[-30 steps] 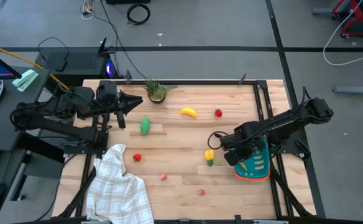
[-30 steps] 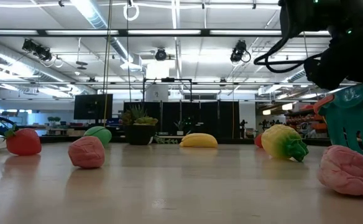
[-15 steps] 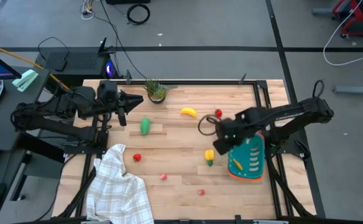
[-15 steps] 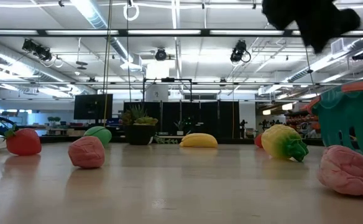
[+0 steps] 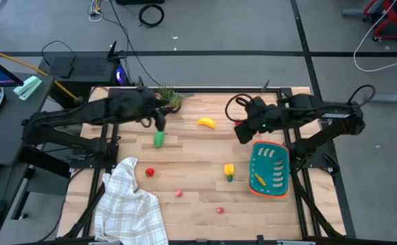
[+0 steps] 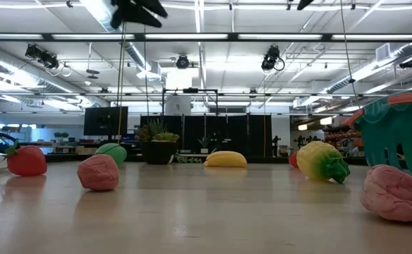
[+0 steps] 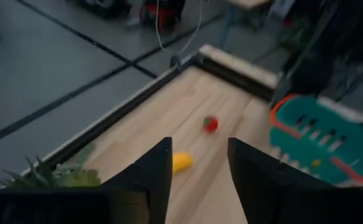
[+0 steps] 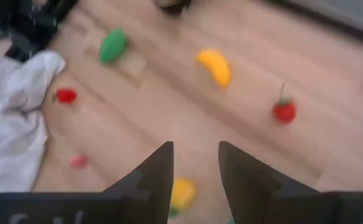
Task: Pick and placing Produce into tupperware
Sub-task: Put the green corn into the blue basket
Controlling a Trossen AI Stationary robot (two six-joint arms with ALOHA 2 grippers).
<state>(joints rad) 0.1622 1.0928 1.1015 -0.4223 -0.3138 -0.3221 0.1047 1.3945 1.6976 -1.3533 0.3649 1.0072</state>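
Teal slatted plastic tub with orange rim (image 5: 270,169) sits right of centre in the high view, at the table's right edge, something yellow-orange inside, nothing gripping it. Right gripper (image 5: 242,131) is just above the tub's upper left corner in the frame, next to a small red toy tomato (image 8: 284,111); fingers (image 8: 153,178) parted a little, nothing between them. Left gripper (image 5: 159,122) is upper centre-left, just over the green oblong toy vegetable (image 5: 159,139) and beside the small potted green plant (image 5: 172,99); fingers (image 7: 155,173) apart, holding nothing. Yellow toy banana (image 5: 206,122) lies upper centre between the two grippers. Yellow toy pepper with green stem (image 5: 229,171) lies just left of the tub. Red round toy fruit (image 5: 149,172) centre-left, by the white checked cloth (image 5: 130,208) at lower left. Two pink-red small fruits lower centre: one (image 5: 179,193), another (image 5: 219,210). All on the light wooden table (image 5: 192,160).
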